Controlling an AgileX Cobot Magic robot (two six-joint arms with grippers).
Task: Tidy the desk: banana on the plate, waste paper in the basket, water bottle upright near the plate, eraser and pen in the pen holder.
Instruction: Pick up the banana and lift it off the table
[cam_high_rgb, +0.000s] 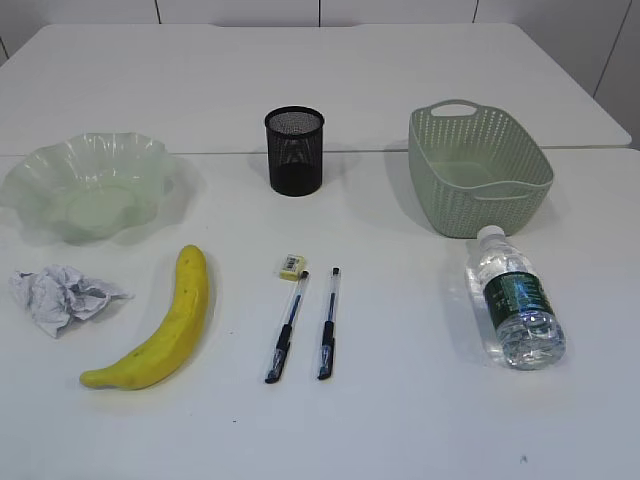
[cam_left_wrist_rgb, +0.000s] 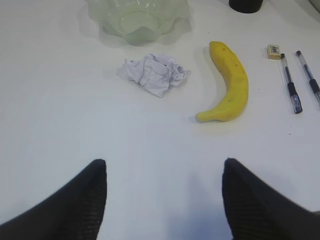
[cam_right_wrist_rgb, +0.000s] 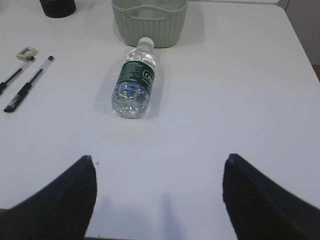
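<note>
Bench lay white, with bare room along its near edge. Both grippers hovered there with jaws spread wide, holding nothing: the left gripper short of the paper and banana, the right gripper short of the bottle, which lay on its side. Toward the far edge stood plate, holder and basket. Eraser and two pens lay mid-bench.

Banana beside paper wad.
</note>
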